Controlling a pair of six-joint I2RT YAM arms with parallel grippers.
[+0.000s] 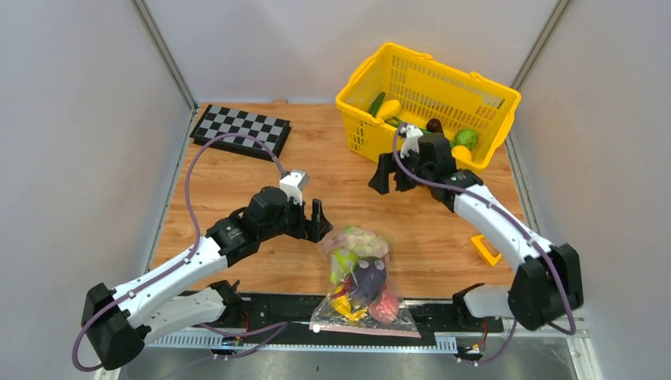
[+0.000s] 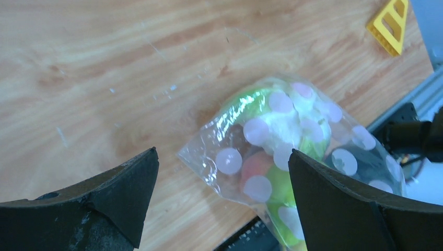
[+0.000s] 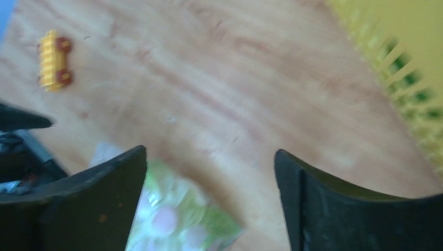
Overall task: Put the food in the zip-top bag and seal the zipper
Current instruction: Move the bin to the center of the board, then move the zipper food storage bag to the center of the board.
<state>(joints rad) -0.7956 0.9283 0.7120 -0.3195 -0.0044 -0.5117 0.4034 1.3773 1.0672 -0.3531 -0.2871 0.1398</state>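
The zip-top bag (image 1: 360, 277) lies at the table's near edge, partly over the black rail. It holds food: a purple eggplant (image 1: 369, 277), a green piece (image 1: 343, 261), a yellow piece (image 1: 346, 305) and a red-pink round piece (image 1: 385, 305). The pink zipper (image 1: 376, 330) runs along the bag's near edge, with the white slider (image 1: 316, 327) at its left end. My left gripper (image 1: 322, 226) is open and empty just left of the bag's far end. In the left wrist view (image 2: 222, 153) the bag (image 2: 282, 130) shows between the fingers. My right gripper (image 1: 393, 178) is open and empty in front of the basket.
A yellow basket (image 1: 427, 99) at the back right holds more toy vegetables and also shows in the right wrist view (image 3: 412, 63). A chessboard (image 1: 240, 131) lies at the back left. An orange block (image 1: 484, 249) lies right of the bag, and shows in the right wrist view (image 3: 54, 60).
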